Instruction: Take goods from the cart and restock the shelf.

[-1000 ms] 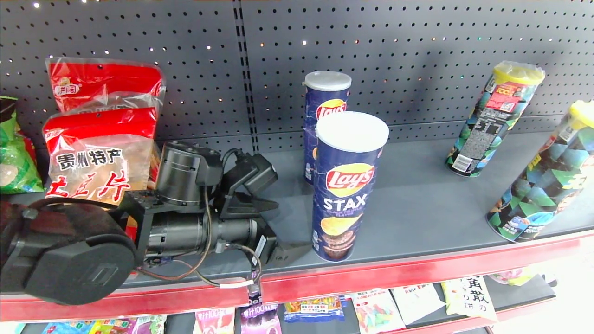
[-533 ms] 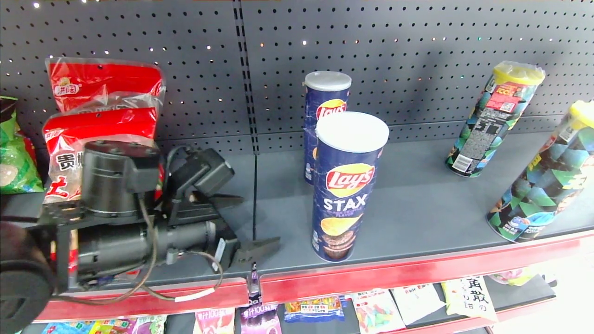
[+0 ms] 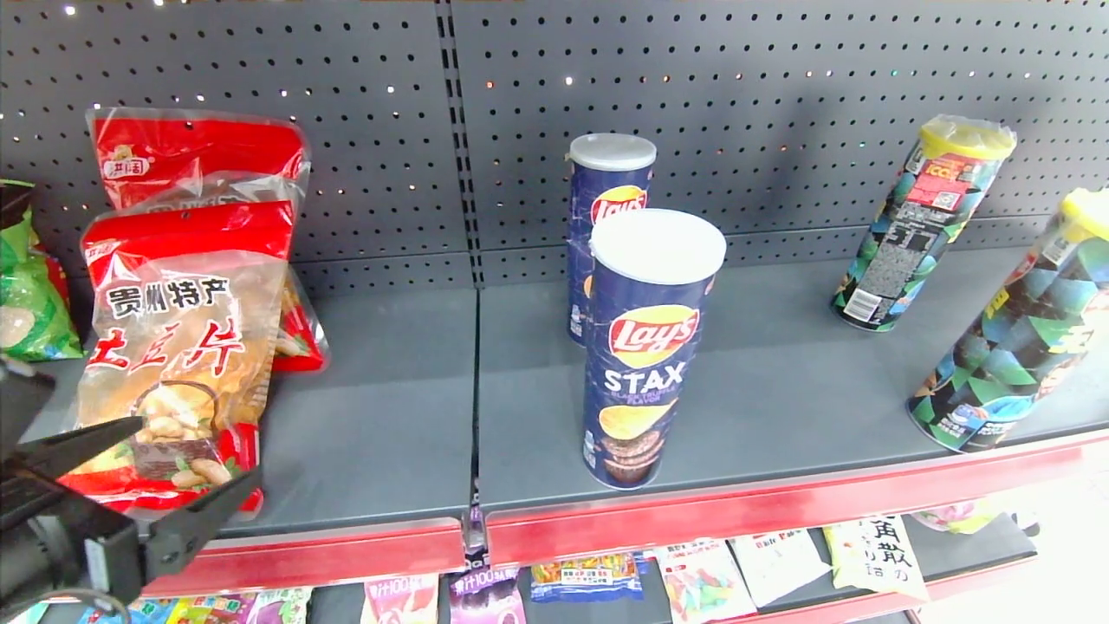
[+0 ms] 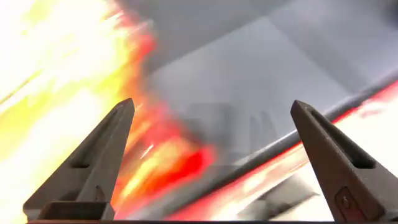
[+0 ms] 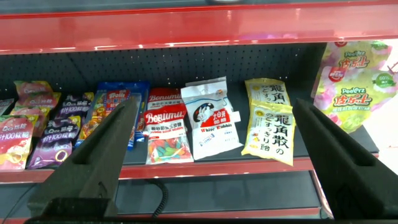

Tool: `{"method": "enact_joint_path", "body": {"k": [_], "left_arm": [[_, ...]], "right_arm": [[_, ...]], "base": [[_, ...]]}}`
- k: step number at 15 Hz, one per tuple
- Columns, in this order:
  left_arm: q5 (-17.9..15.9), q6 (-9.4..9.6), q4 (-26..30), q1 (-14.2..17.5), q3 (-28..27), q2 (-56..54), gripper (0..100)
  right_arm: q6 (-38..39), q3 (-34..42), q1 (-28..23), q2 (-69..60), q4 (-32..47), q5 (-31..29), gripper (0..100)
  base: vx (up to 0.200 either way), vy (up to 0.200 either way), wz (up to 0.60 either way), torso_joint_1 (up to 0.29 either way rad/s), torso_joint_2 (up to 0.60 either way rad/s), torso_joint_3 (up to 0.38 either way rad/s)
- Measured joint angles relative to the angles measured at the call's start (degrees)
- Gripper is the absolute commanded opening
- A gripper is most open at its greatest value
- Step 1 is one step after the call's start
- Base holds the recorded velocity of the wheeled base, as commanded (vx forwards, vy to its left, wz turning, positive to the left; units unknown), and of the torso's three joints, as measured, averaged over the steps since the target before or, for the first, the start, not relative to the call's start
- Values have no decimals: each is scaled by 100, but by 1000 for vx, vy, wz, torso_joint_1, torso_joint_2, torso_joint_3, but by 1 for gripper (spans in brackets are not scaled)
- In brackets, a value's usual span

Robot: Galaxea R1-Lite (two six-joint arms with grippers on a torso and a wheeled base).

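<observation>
Nearby, left gripper [image 3: 199, 449]: low at the left front of the shelf [image 3: 780, 390], jaws spread wide and holding nothing, tips just in front of the front red bag [image 3: 186, 347].
Right gripper [image 5: 216, 102]: jaws wide apart and empty, facing a lower shelf [image 5: 186, 169] lined with snack packets [image 5: 208, 118].
Shelf: grey deck with a red front lip.
Front red bag: upright near the shelf's left front, partly covering the rear red bag [image 3: 195, 156]; a green bag [image 3: 30, 295] sits beside them at the left edge.
Front chip can [image 3: 645, 347]: upright near the front lip at mid-shelf, well apart from the left gripper.
Rear chip can [image 3: 606, 208]: upright just behind the front one.
Near patterned tube [image 3: 1014, 347]: yellow-lidded, at the right edge.
Far patterned tube [image 3: 927, 221]: farther back, close to the pegboard [image 3: 736, 104].
</observation>
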Motion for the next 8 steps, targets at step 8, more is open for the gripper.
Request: {"method": "enact_joint_path", "body": {"k": [8], "left_arm": [[1974, -150, 383, 260, 907, -1803, 100]], "right_arm": [[0, 0, -2, 0, 2, 0, 100]], "base": [[0, 0, 0, 0, 0, 0]]}}
